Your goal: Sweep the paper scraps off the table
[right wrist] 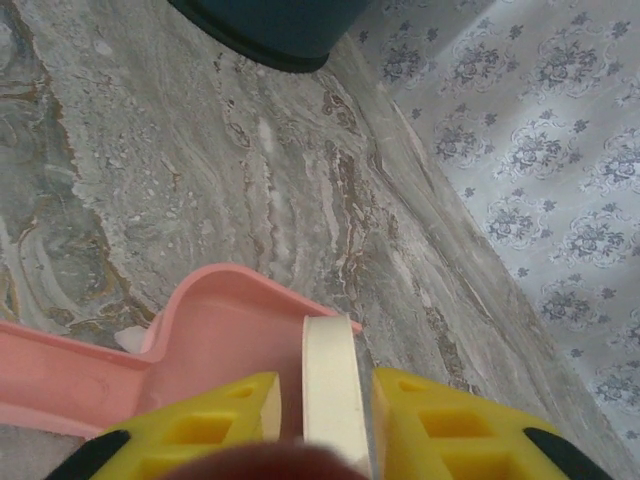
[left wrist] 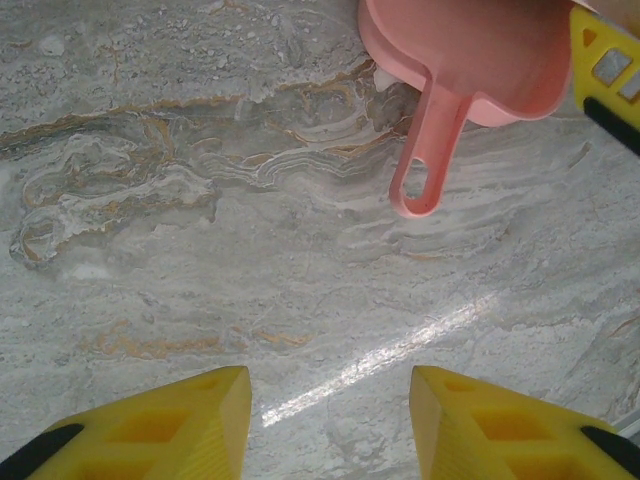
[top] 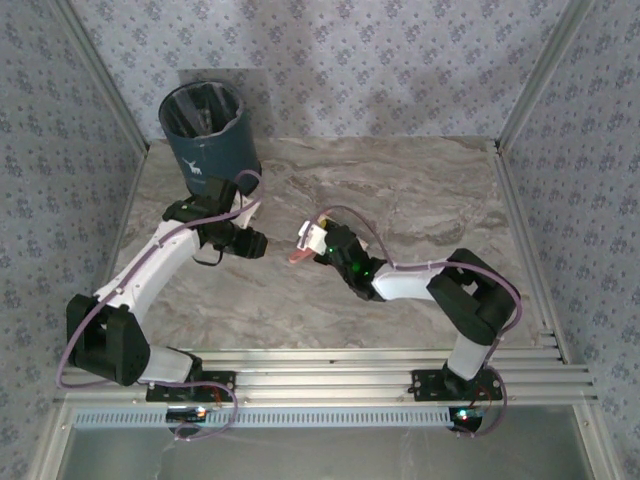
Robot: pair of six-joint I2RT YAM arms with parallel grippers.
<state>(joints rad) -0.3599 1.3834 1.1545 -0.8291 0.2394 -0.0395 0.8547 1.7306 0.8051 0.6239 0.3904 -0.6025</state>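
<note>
The table [top: 420, 190] is a flat grey-beige slab with marble veining, edged by aluminium rails, filling the enclosure floor. In the top view a dark blue bin [top: 205, 135] stands at its 11 o'clock corner. A pink dustpan [left wrist: 470, 50] sits near centre.

The left wrist view shows the dustpan's handle pointing to 6 o'clock and the left gripper [left wrist: 328, 415] with jaws apart, holding nothing.

In the right wrist view the right gripper [right wrist: 325, 400] flanks a cream strip [right wrist: 328, 350] at the dustpan. Whether the jaws clamp it cannot be determined.
</note>
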